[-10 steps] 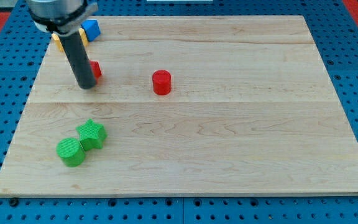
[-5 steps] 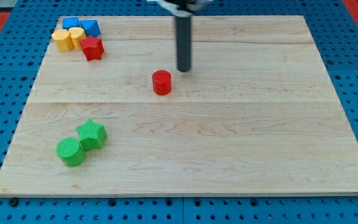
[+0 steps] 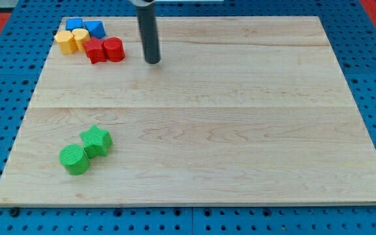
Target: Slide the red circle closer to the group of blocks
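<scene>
The red circle [image 3: 113,49] sits at the view's upper left, touching the right side of a red star [image 3: 96,50]. That star belongs to a group with two blue blocks [image 3: 94,28] and two yellow blocks [image 3: 65,41]. My tip [image 3: 152,61] stands on the board a little to the right of the red circle, apart from it. The dark rod rises from there out of the view's top.
A green circle [image 3: 75,160] and a green star [image 3: 97,140] sit together at the view's lower left. The wooden board [image 3: 240,130] lies on a blue pegboard surface.
The red circle has slid from the board's middle up and left to the group. My tip moved from left to right of it, then followed it left.
</scene>
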